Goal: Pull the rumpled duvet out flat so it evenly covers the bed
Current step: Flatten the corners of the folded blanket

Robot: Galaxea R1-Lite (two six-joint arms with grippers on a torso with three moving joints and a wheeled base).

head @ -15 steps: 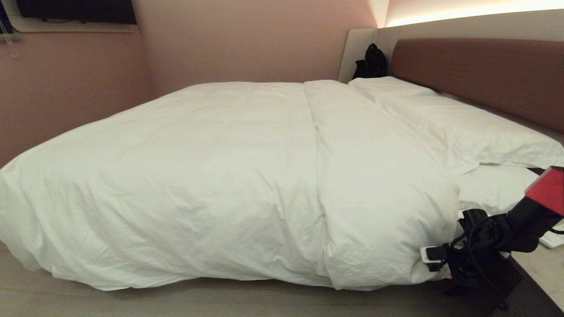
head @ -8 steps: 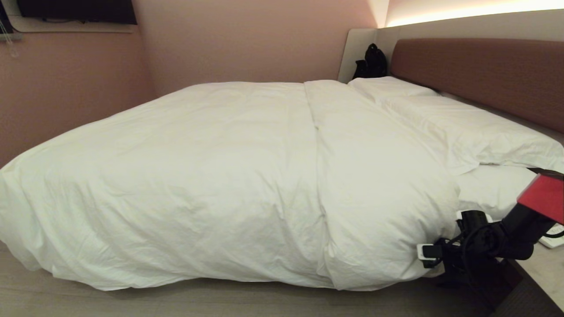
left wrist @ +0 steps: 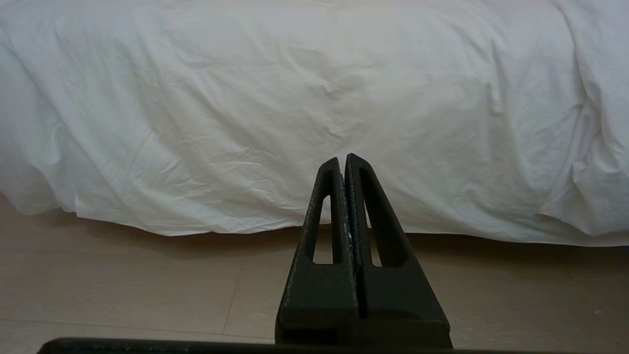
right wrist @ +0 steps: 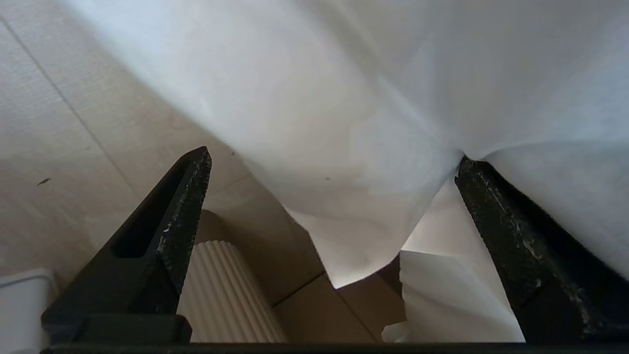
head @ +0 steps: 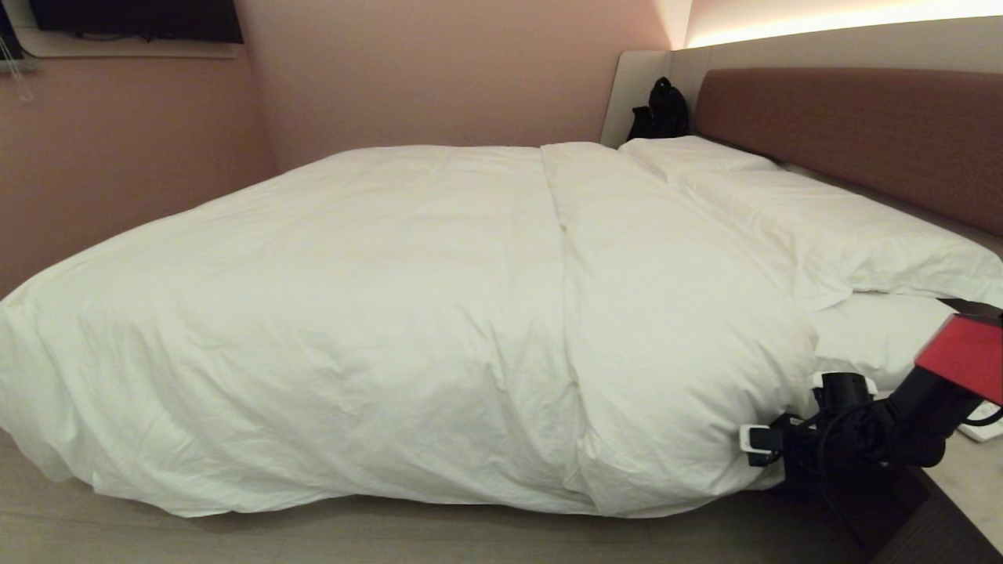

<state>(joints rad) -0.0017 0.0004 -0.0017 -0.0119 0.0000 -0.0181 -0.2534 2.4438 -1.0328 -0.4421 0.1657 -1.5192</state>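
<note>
The puffy white duvet [head: 392, 313] lies over the bed [head: 878, 329], its near edge hanging toward the floor. A folded band runs across it in front of the pillows. My right arm [head: 878, 427] reaches low to the duvet's near right corner. In the right wrist view my right gripper [right wrist: 334, 155] is open wide. The hanging corner of the duvet [right wrist: 344, 123] droops between its fingers, and one fingertip [right wrist: 471, 172] presses into the cloth. My left gripper [left wrist: 342, 158] is shut and empty, pointing at the duvet's hanging side [left wrist: 295, 98] above the floor.
White pillows [head: 846, 227] lie by the reddish-brown headboard [head: 846, 125]. A black bag [head: 662, 110] sits in the far corner. A bedside surface [head: 964, 470] stands beside my right arm. A ribbed white cylinder [right wrist: 226, 295] stands under the right gripper. The pink wall [head: 117, 157] runs close along the bed's left.
My right arm's elbow has sunk, and its gripper has edged a little left against the duvet's corner. The duvet and the left gripper have not moved.
</note>
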